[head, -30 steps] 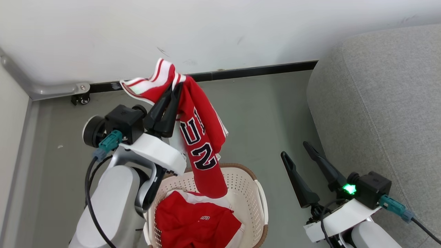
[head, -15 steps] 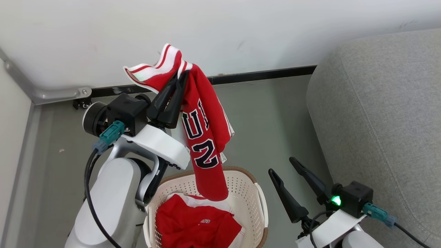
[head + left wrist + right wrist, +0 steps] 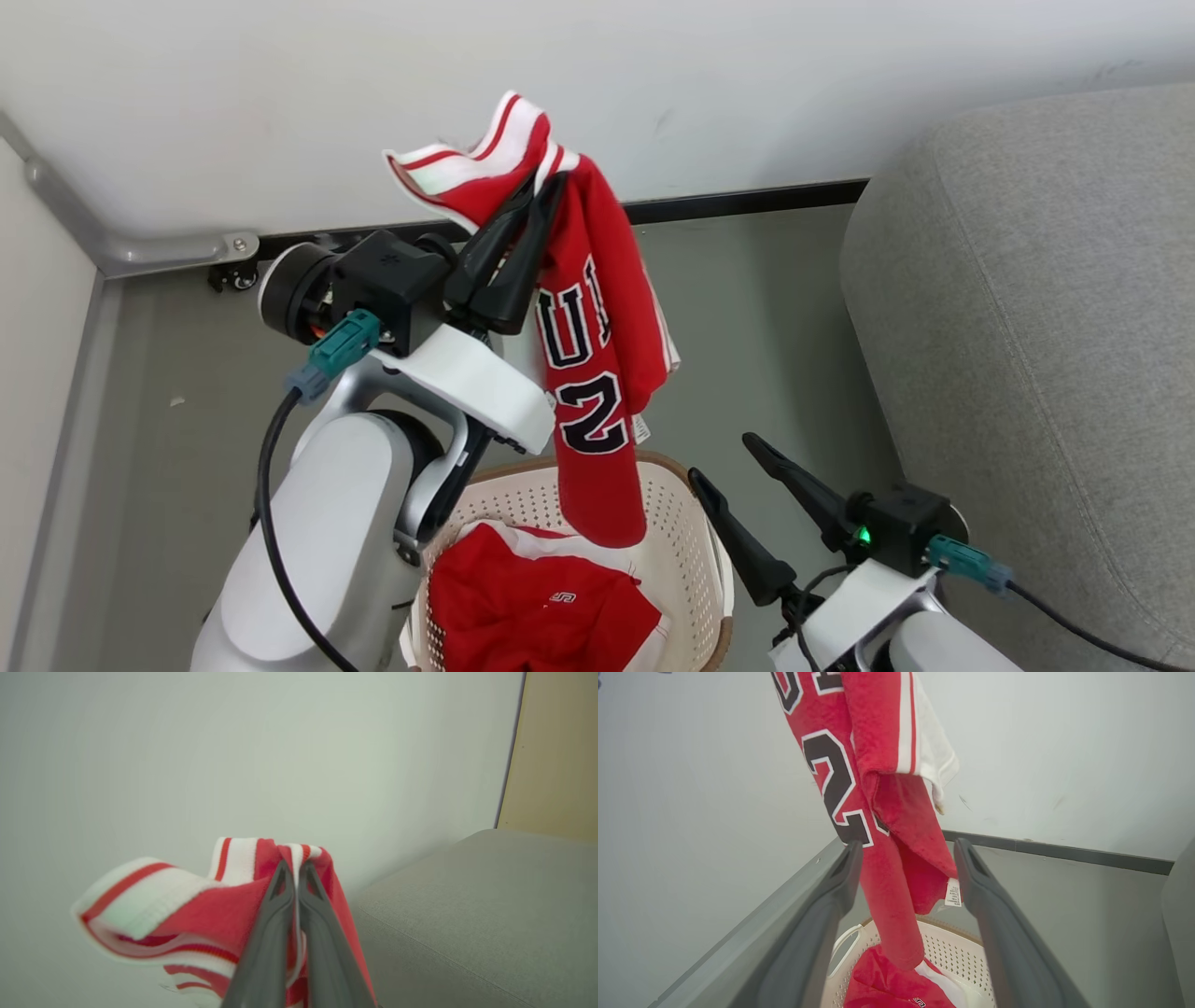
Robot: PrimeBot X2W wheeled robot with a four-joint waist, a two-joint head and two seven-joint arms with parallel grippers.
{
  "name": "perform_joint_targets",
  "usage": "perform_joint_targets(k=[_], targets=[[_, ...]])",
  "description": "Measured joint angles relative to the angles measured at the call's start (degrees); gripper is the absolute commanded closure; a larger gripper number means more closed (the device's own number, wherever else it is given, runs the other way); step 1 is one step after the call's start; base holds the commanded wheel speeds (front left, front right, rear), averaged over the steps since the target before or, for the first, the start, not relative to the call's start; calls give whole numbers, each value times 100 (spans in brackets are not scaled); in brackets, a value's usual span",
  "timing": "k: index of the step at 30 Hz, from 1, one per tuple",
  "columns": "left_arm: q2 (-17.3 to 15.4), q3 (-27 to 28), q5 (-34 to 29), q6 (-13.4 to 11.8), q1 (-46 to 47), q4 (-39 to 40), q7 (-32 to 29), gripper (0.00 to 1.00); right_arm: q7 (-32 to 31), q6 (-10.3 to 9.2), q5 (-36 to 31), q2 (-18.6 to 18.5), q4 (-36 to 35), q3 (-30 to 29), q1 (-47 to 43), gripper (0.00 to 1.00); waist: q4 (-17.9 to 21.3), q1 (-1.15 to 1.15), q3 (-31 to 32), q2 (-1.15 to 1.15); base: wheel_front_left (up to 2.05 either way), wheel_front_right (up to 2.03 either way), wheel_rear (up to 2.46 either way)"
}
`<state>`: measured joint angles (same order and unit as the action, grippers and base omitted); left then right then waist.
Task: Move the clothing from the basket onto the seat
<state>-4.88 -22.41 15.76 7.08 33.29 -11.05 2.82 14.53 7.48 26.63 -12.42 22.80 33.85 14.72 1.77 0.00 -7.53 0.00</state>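
Red cloth with white-red striped trim, the jersey, is clamped between the closed fingers of the left gripper and is held high above the basket. The garment is pinched near its striped edge (the black-and-white lettering is turned toward the head camera), and its long body is seen hanging straight down. Its lowest end is seen in front of the basket's far wall; whether the two touch cannot be told. The shorts, red with a small white logo, are seen lying inside the basket. The right gripper is held low, just right of the basket, with its fingers spread wide and empty. In the right wrist view the hanging jersey is framed between those fingers, farther off. The seat, grey and upholstered, is found at the right, apart from the basket, with grey floor between them.
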Motion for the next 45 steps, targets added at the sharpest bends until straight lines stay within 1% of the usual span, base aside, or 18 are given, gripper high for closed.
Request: perform_joint_targets(k=[9, 14, 20, 27, 36, 37, 38, 39, 40, 41, 45], targets=[[15, -286, 15, 4, 149, 185, -137, 100, 0, 0, -87, 151, 575, 501, 471, 0, -150, 0, -76, 0, 0, 0, 0], [30, -371, 23, 5, 203, 255, -212, 100, 0, 1, -92, 182, 845, 470, 781, 0, -238, 0, -120, 0, 0, 0, 0], [57, -472, 81, 5, 203, 330, -274, 100, 0, 1, -93, 320, 1079, 556, 1001, 0, -345, 0, -165, 0, 0, 0, 0], [111, -610, 176, 5, 203, 377, -290, 100, 0, 1, -86, 456, 1240, 651, 1213, 0, -470, 0, -203, 0, 0, 0, 0], [120, -740, 244, 5, 203, 404, -350, 100, 0, 1, -45, 491, 1394, 661, 1449, 0, -578, 0, -227, 0, 0, 0, 0], [122, -757, 275, 5, 203, 404, -357, 100, 0, 1, -45, 492, 1419, 662, 1465, 22, -586, 0, -227, 0, 0, 0, 0], [124, -769, 304, 5, 203, 404, -357, 100, 0, 1, -45, 494, 1438, 660, 1472, 49, -592, 0, -226, 0, 0, 0, 0], [124, -776, 337, 7, 203, 404, -357, 100, 0, 1, -45, 500, 1458, 659, 1473, 58, -598, 0, -224, 0, 0, 0, 0], [124, -781, 348, 7, 203, 404, -357, 100, 0, 1, -45, 510, 1475, 656, 1473, 77, -604, 0, -222, 0, 0, 0, 0], [124, -782, 363, 7, 203, 404, -357, 100, 0, 1, -45, 521, 1486, 648, 1473, 100, -608, 0, -219, 0, 0, 0, 0], [123, -786, 377, 7, 203, 406, -358, 100, 0, 1, -44, 538, 1496, 622, 1480, 100, -614, 0, -213, 0, 0, 0, 0]])
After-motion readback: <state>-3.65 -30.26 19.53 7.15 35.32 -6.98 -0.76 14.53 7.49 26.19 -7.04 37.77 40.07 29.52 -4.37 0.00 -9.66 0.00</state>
